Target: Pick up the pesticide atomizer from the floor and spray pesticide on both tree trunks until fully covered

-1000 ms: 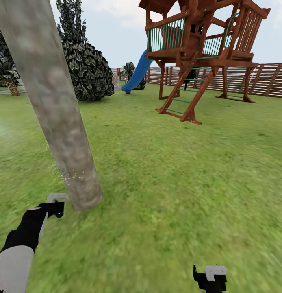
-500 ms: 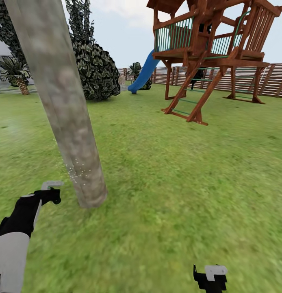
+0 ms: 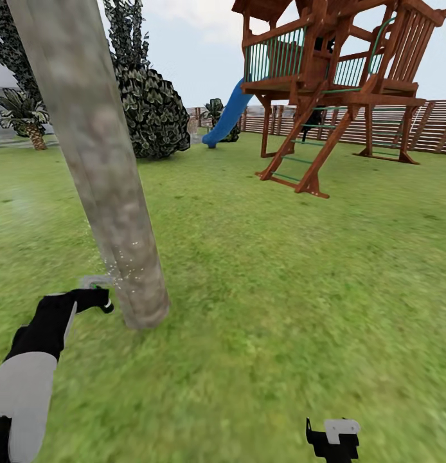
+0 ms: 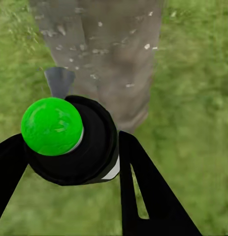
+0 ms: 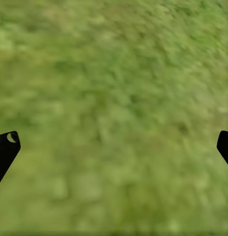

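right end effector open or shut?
Open. The right end effector's fingertips sit at opposite edges of the right wrist view, grass between.

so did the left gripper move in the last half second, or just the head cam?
Yes. The camera held steady, and the left gripper, shut on the pesticide atomizer, moved closer to the foot of the tree trunk, nearly touching it.

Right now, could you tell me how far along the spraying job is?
Pickup looks done: the left hand is shut on the pesticide atomizer, aimed at the tree trunk. In hand: pale droplets speckle the trunk's lower part near the nozzle. Left: the rest of this trunk looks bare, and a second tree remains. The right hand hangs open over the grass.
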`<state>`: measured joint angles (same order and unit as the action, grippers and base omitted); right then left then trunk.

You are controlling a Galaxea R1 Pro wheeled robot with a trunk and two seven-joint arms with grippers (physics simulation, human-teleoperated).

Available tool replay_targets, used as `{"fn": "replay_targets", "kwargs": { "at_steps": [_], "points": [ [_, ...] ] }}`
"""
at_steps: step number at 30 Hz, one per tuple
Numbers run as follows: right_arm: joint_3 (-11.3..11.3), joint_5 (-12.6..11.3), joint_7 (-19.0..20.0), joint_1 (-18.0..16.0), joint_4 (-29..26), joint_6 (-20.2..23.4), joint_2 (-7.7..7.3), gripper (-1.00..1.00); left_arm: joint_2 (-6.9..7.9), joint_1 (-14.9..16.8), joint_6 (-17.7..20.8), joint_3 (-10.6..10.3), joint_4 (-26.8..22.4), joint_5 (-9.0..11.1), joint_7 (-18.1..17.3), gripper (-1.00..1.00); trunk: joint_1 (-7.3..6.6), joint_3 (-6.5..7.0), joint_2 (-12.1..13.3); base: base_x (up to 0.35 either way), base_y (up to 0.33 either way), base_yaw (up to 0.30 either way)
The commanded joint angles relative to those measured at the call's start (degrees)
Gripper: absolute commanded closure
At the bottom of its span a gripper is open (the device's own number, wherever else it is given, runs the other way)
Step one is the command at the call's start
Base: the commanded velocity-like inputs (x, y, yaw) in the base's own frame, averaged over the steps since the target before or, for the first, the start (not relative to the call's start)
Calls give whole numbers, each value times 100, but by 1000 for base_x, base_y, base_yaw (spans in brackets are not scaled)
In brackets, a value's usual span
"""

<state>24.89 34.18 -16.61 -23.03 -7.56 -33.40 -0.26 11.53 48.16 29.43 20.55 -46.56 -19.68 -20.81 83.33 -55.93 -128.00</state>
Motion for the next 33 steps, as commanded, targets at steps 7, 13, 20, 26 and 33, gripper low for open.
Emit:
{"fn": "replay_targets", "kwargs": {
  "at_steps": [7, 13, 20, 26, 33],
  "points": [
    [-2, 0, 0, 0, 8, 5, 0, -100, 188, 167, 7, -143, 7, -74, -2, 100, 0, 0, 0, 0, 0, 0],
    [-2, 0, 0, 0, 9, 7, 0, -100, 251, 205, 108, -163, -211, -40, -2, 100, 0, 0, 0, 0, 0, 0],
    [-2, 0, 0, 0, 9, 6, 0, -100, 573, 325, 682, -140, -533, -46, -34, 100, 0, 0, 0, 0, 0, 0],
    [-2, 0, 0, 0, 8, 5, 0, -100, 615, 221, 600, -178, -555, -42, -40, 100, 0, 0, 0, 0, 0, 0],
    [-2, 0, 0, 0, 7, 0, 5, -100, 500, 220, 608, -177, -609, -43, -28, 100, 0, 0, 0, 85, -170, 0]
  ]
}}
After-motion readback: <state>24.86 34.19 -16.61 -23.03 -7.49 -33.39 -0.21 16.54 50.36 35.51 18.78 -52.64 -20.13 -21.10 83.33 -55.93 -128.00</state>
